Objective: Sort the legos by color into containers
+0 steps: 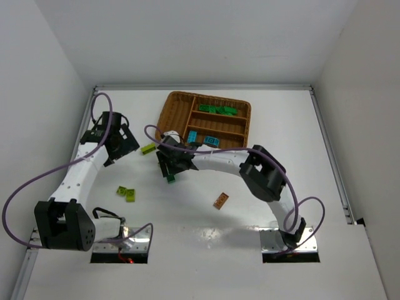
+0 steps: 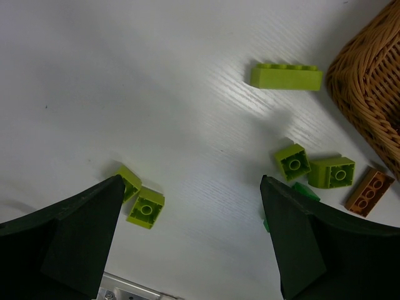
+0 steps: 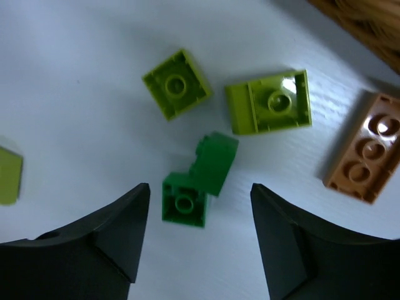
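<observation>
The brown wicker tray holds dark green legos in one slot and blue-teal legos in another. My right gripper is open just above two dark green bricks lying together on the table, with nothing between its fingers. Beyond them lie two lime bricks and an orange-brown brick. My left gripper hangs open and empty over bare table, near a long lime brick.
Two more lime bricks sit in front of the left arm. Another orange-brown brick lies alone below the right forearm. The tray's corner shows at the right of the left wrist view. White walls enclose the table.
</observation>
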Available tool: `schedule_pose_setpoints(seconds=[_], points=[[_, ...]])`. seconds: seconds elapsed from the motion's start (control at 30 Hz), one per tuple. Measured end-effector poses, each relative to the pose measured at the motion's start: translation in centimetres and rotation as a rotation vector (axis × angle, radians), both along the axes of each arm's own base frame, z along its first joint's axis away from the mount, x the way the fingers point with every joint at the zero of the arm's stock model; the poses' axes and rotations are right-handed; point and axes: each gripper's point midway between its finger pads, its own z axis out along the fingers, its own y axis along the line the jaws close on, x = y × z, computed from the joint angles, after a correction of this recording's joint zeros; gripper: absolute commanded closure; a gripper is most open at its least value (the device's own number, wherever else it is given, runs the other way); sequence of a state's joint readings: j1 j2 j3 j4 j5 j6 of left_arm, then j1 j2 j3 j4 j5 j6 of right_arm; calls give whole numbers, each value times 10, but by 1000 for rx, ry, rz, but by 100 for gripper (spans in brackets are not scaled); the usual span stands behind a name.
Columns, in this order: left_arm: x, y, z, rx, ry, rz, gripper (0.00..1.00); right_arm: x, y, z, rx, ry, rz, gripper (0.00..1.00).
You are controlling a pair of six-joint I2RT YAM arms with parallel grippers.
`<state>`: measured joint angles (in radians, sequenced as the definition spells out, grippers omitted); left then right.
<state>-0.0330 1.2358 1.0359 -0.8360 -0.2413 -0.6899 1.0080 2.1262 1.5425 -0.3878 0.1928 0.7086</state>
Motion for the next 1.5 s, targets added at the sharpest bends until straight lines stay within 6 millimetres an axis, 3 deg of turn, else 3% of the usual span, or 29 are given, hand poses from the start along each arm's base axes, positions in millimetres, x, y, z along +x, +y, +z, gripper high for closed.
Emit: schedule_pose_setpoints(seconds=[0.23, 0.33, 0.4, 0.5, 0.63, 0.73, 0.87, 1.0, 1.07, 1.17, 1.33, 1.5], points=[[-1, 0, 0, 2, 2, 0, 3, 12, 10, -21, -6, 13, -52, 52], [-3, 1, -3, 4, 10, 2, 3, 16, 12, -26, -16, 14, -75, 65], [-3, 1, -4, 7, 13, 3, 3, 17, 11, -27, -19, 10, -87, 80], [-3, 2, -4, 9, 14, 4, 3, 18, 6, -24, -19, -6, -111, 88], [-4, 2, -4, 11, 15, 3, 3, 20, -17, -4, -39, -50, -153, 88], [-4, 2, -4, 12, 16, 0, 3, 33, -38, 37, 1, -108, -206, 87], [-4, 2, -4, 13, 16, -2, 3, 94, -89, 99, 88, -207, -372, 85], [-3, 2, -4, 13, 14, -4, 3, 161, -153, 121, 79, -274, -544, 85], [-3, 2, -4, 14, 14, -7, 3, 191, -176, 121, 61, -290, -609, 85], [-2, 2, -4, 14, 11, -15, 3, 229, -194, 111, 40, -297, -670, 84], [0, 0, -8, 12, 10, -29, 3, 261, -207, 81, 12, -280, -713, 84], [-3, 1, -20, 17, 45, -39, 3, 296, -206, 66, 33, -286, -739, 84]])
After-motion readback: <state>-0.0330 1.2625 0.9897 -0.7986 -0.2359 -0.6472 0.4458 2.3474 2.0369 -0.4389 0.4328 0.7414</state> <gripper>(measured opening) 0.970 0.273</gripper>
